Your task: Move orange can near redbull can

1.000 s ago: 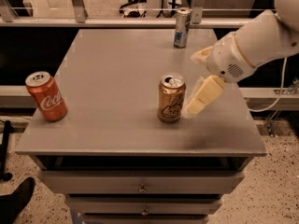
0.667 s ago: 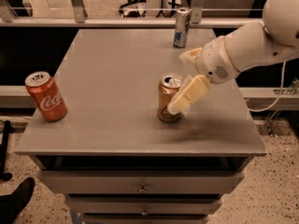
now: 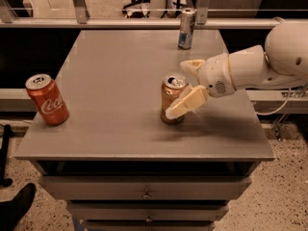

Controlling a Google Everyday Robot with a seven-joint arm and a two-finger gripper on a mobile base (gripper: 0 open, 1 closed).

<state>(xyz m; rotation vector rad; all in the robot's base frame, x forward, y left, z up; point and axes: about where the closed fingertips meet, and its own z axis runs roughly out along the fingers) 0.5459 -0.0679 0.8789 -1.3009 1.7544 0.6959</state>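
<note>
The orange can [image 3: 171, 96] stands upright on the grey table [image 3: 115, 66], right of the middle. My gripper [image 3: 177, 90] reaches in from the right at the can's height. Its fingers are open and straddle the can: one finger [image 3: 187, 104] lies across the can's front right side, the other [image 3: 191, 65] sits behind its top right. The can rests on the table. The slim silver-and-blue redbull can [image 3: 186, 28] stands upright at the table's far edge, well behind the orange can.
A red Coca-Cola can [image 3: 46, 100] stands near the table's left edge. The table has drawers [image 3: 144, 194] below its front edge. A railing with glass [image 3: 77, 6] runs behind the table. My white arm [image 3: 269, 64] crosses the right edge.
My gripper has moved left and down, from beside the orange can to straddling it. The orange can has moved slightly; the other cans have not moved.
</note>
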